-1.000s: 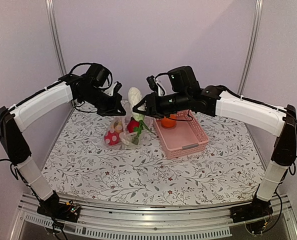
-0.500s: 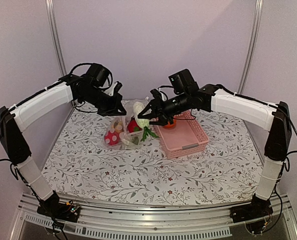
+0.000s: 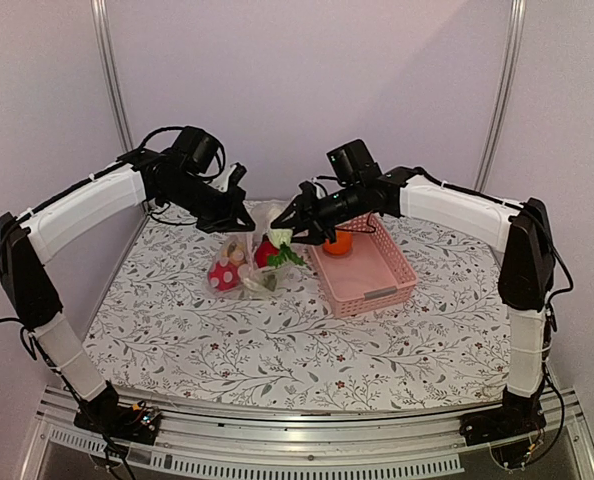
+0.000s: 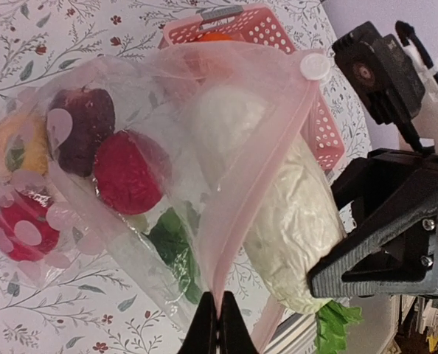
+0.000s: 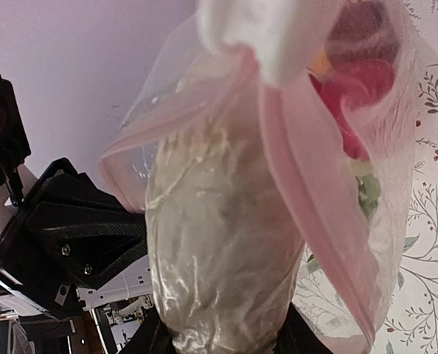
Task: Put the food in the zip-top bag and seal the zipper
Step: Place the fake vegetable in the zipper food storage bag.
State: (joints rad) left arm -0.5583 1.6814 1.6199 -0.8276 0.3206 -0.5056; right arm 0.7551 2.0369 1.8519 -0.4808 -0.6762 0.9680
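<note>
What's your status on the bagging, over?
Left jaws shut on zipper, holding bag open. Right jaws gripping cabbage, partway into mouth. Orange piece left in basket.

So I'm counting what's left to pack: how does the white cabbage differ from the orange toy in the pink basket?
The cabbage is cream-white and long, with green leaves; the orange toy is plain orange and looks smaller. The cabbage is gripped by the right gripper, partway into the mouth of the zip-top bag; the orange toy sits untouched in the pink basket. Neither is fully bagged yet.
</note>
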